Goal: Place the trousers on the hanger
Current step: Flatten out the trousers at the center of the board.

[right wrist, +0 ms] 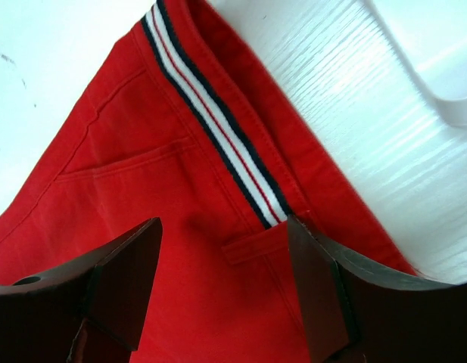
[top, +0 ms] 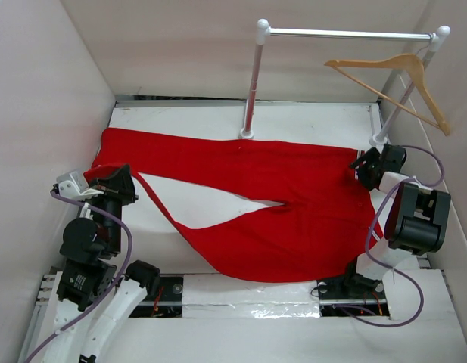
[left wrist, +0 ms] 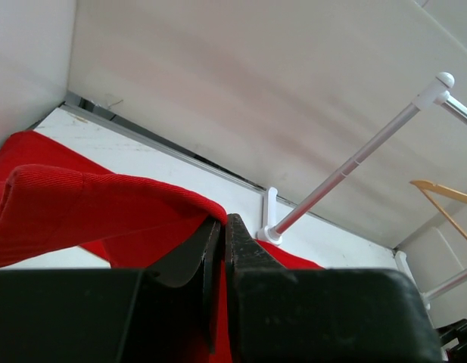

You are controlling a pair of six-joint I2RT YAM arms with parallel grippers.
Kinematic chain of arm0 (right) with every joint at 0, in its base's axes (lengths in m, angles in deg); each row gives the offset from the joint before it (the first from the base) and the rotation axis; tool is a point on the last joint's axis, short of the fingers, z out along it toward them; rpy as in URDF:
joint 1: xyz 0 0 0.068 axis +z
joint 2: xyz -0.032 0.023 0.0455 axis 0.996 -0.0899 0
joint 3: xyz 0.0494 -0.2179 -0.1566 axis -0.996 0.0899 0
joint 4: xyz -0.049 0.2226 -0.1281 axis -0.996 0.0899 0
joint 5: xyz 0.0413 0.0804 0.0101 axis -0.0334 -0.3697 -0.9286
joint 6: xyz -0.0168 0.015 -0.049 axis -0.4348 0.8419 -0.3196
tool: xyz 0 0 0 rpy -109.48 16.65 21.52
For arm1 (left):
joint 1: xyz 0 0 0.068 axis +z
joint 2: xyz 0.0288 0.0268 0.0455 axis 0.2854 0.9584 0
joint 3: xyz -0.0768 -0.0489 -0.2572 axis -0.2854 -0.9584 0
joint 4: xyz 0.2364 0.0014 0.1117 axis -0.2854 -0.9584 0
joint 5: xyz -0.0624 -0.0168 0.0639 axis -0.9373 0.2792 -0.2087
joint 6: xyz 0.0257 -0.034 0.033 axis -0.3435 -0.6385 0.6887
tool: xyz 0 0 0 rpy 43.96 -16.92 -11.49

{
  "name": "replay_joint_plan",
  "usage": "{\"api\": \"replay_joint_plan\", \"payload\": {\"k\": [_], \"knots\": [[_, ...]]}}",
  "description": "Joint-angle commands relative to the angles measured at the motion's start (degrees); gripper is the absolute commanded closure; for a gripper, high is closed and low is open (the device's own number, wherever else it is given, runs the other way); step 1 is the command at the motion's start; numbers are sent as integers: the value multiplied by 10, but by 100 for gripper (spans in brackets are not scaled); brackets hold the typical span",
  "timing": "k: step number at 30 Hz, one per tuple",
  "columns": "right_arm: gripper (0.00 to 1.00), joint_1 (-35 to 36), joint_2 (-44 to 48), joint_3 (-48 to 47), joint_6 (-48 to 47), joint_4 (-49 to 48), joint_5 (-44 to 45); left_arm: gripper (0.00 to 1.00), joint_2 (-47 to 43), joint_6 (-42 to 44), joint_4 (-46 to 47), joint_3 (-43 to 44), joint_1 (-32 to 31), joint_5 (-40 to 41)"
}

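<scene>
one leg of trousers point(top: 294, 204) pinched in left gripper point(left wrist: 222, 228), right gripper point(right wrist: 225, 242) spread wide over striped waistband point(right wrist: 218, 132), hanger point(top: 400, 72) on rail point(top: 347, 32)

Red trousers point(top: 309, 197) partly flat, one leg lifted; hanger point(top: 407, 60) on rail point(top: 347, 33)

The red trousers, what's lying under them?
Only the white table shows, around the trousers and in the gap between the legs. Anything directly beneath the cloth is covered and cannot be seen.

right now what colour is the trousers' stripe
The stripe is navy, white and red; right wrist view.
</scene>
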Motion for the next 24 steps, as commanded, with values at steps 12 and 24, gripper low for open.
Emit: {"api": "replay_joint_plan", "payload": {"k": [12,24], "knots": [[33,-1,-80,-165,-84,178,59,100,-33,5,44,10,1,-1],[96,16,-160,-269,-145,274,-4,100,-47,4,44,8,1,-5]]}}
